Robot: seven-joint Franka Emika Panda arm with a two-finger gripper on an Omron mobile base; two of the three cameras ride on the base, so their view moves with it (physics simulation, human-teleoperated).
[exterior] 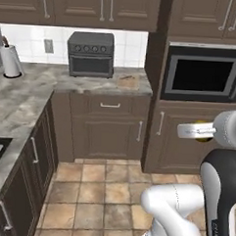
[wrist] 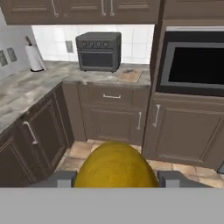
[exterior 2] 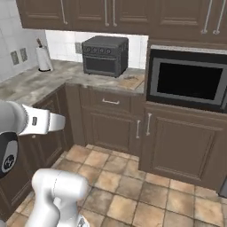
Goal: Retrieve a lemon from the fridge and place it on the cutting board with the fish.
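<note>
One lemon [wrist: 115, 165] is held between the fingers of the tool [wrist: 116, 178], which is closed on its two sides. Straight ahead and well apart, the cutting board [wrist: 130, 75] is seen lying on the surface [wrist: 52, 81], just beside the toaster oven [wrist: 99, 51] and against the microwave [wrist: 197, 65] column. A forward carry is judged necessary.
</note>
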